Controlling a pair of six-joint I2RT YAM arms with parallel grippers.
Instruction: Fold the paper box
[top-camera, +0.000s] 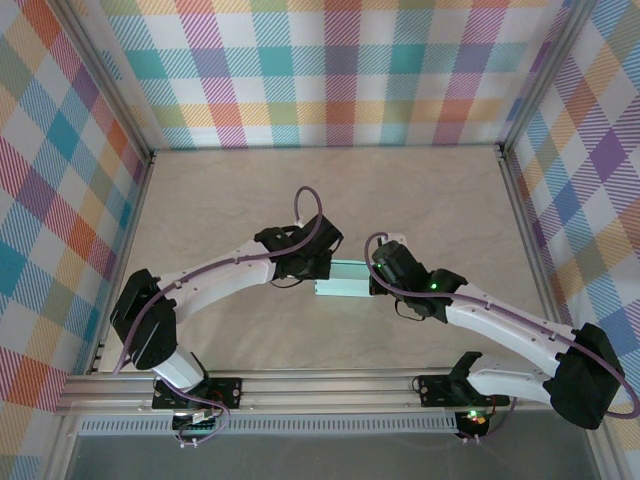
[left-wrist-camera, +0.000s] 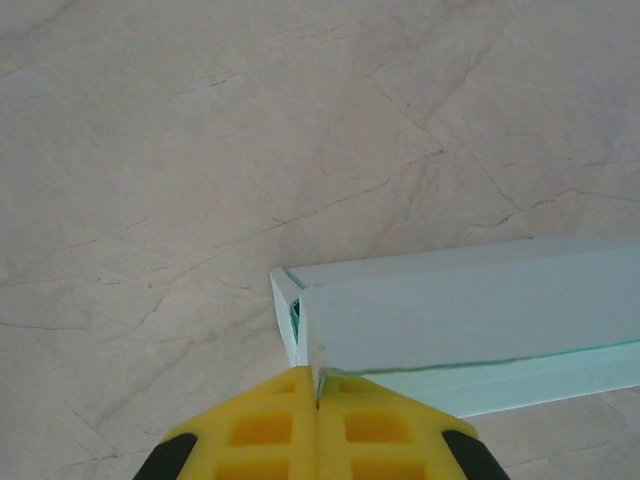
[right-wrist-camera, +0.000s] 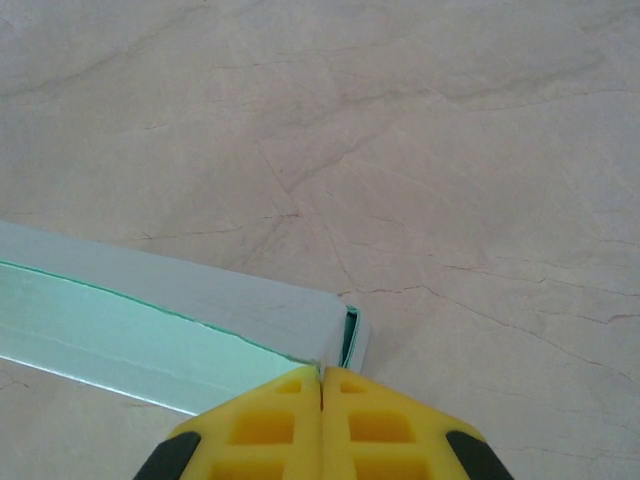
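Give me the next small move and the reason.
Probably release the left pincer and push the open end of the pale mint-blue card box closed, while the right pincer holds its other end: both pincers are shut on corners, and both ends gape.

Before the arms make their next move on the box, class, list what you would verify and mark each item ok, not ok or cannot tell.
1. Left gripper shut: ok.
2. Right gripper shut: ok.
3. Grippers at opposite ends of the box: ok, one at each end corner.
4. Card pinched between the fingers: cannot tell; the box edge meets the tips in both wrist views.
5. Box ends closed: not ok; a gap shows at each end.
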